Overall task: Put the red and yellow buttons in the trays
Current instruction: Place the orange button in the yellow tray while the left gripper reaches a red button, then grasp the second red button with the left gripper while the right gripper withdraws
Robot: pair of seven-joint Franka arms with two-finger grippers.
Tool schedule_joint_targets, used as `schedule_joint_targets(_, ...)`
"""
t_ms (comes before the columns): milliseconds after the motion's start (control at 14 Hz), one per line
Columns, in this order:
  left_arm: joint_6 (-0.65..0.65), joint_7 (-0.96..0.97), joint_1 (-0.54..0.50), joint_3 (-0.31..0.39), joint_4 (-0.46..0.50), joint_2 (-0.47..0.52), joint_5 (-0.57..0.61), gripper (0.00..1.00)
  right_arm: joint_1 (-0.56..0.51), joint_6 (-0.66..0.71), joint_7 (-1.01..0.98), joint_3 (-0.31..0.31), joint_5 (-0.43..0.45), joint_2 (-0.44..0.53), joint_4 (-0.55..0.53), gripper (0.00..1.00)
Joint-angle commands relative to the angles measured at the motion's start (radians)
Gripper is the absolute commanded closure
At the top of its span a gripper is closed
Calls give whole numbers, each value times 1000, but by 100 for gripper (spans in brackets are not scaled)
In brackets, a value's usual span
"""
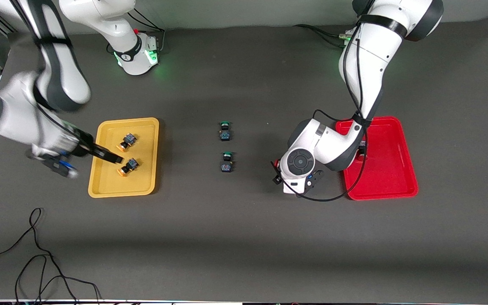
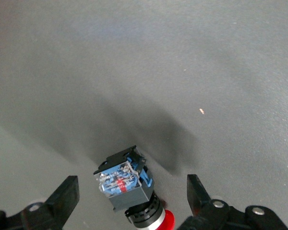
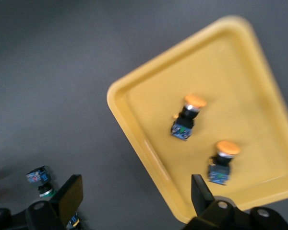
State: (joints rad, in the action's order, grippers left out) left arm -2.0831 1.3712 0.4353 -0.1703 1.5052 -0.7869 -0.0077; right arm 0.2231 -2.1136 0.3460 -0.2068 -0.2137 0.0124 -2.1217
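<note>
Dark grey table (image 1: 244, 237). Yellow tray (image 1: 100, 186) holds two yellow buttons (image 1: 127, 141); red tray (image 1: 392, 169). Left gripper (image 2: 132, 203) open around red button (image 2: 129, 191); right gripper (image 3: 134, 196) open, empty.

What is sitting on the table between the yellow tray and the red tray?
In the front view, two small green-capped push-button switches sit between the shallow yellow plastic tray and the shallow red plastic tray; the left pincer hangs near the red one.
</note>
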Motion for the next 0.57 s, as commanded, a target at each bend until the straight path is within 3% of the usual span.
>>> schedule_joint_targets(0,-1,63,14,3,0,2,-12,0,5,39,-28,-6,161,128,-29,0)
schedule_joint_targets(143,-20,85,14,3,10,-2,-12,0,5,96,-82,-5,201,196,-9,0)
schedule_joint_targets(214,-20,85,14,3,10,-2,-12,6,4,133,-123,-6,201,221,6,0)
schedule_joint_targets(286,-20,86,14,3,10,-2,-12,20,4,170,-130,-9,201,241,22,0)
schedule_joint_targets(429,-17,86,13,3,15,-2,-12,73,5,239,-136,-6,205,239,80,0)
schedule_joint_targets(500,-12,86,13,3,13,-2,-12,91,4,275,-142,-3,203,230,107,0)
